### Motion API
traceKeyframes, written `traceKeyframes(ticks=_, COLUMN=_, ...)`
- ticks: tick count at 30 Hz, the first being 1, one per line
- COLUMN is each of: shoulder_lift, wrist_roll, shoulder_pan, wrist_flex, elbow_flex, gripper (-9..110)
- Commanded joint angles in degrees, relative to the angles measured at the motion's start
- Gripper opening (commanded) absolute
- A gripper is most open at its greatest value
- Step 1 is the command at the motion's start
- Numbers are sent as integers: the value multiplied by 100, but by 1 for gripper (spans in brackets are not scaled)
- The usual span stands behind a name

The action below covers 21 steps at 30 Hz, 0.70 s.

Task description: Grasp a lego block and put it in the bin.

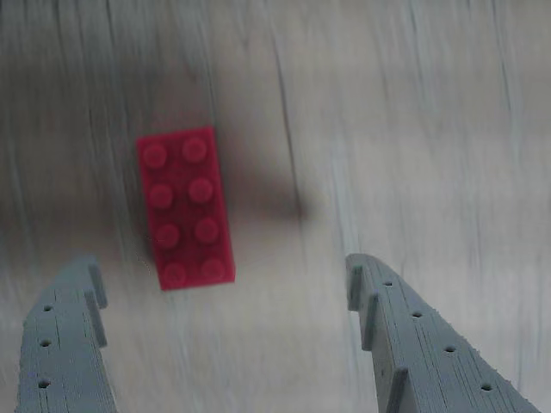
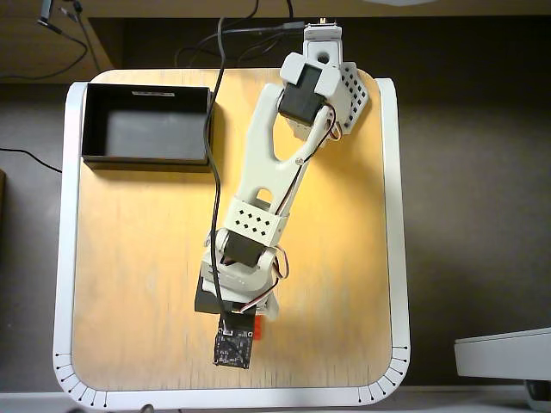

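Block: red two-by-four brick (image 1: 185,206), studs up, lying flat on the wooden tabletop (image 2: 138,258) near the front edge in the overhead view, roughly mid-width; there only a sliver of red (image 2: 258,328) shows beside the wrist.
Gripper: spread wide (image 1: 224,271), holding nothing; both grey fingers (image 1: 65,344) enter the wrist view from the bottom, with bare wood between them.
Block against gripper: in the wrist view the brick sits ahead of the fingertips and off toward the left finger, its near end about level with the tips; no contact is visible. Its long axis runs nearly along the fingers, tilted slightly.
Step in hand: judged to be the approach before the grasp.
Doing it well: shift toward the left of the wrist view so the brick is centred in the gap, advance and lower until the fingers flank its two long sides, then close across the narrow width. Match the wrist to the slight tilt, or one tip may nudge the brick away.
Arm: white (image 2: 275,155), stretching from its base at the back edge toward the front.
Bin: black, open and empty (image 2: 95,120), at the back left corner in the overhead view, well apart from the brick.
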Motion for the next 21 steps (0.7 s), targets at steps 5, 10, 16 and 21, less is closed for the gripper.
traceKeyframes(ticks=5, shoulder_lift=-97, wrist_roll=-9, shoulder_pan=-185, wrist_flex=-439, elbow_flex=-870, gripper=29)
traceKeyframes(ticks=10, shoulder_lift=-149, wrist_roll=-62, shoulder_pan=-246, wrist_flex=-439, elbow_flex=-870, gripper=29)
traceKeyframes(ticks=16, shoulder_lift=-176, wrist_roll=-141, shoulder_pan=-316, wrist_flex=-439, elbow_flex=-870, gripper=29)
traceKeyframes(ticks=21, shoulder_lift=-176, wrist_roll=-202, shoulder_pan=-396, wrist_flex=-457, elbow_flex=-870, gripper=28)
